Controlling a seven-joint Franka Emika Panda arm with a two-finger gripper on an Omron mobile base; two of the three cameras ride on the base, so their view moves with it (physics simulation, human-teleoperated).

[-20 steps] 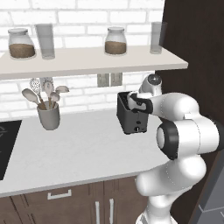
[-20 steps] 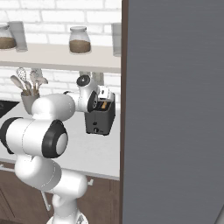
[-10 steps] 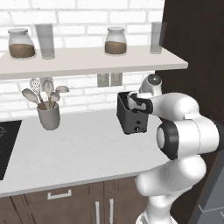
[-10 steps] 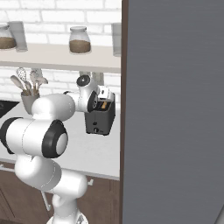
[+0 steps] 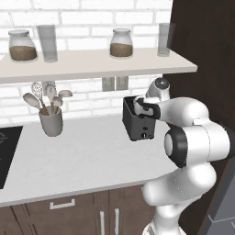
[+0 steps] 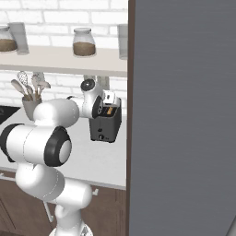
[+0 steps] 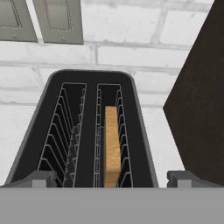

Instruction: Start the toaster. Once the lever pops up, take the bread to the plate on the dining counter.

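Observation:
The dark toaster (image 5: 137,123) stands on the white worktop against the brick wall, next to a dark tall cabinet. In the hand view I look straight down into the toaster (image 7: 30,144); a tan slice of bread (image 7: 112,144) stands upright in its right slot, and the left slot is empty. My gripper (image 7: 113,179) hovers just above the toaster's top, open, with its fingertips (image 7: 41,178) spread narrower than the toaster body and nothing held. From the right, the gripper (image 6: 109,98) sits over the toaster (image 6: 105,129). The plate and the dining counter are out of view.
A grey utensil cup (image 5: 50,123) stands left of the toaster. A shelf (image 5: 92,65) with jars and glasses hangs close above my wrist. The dark cabinet (image 5: 202,50) walls off the right. A black cooktop (image 5: 5,153) lies far left. A grey panel (image 6: 184,115) blocks the right side.

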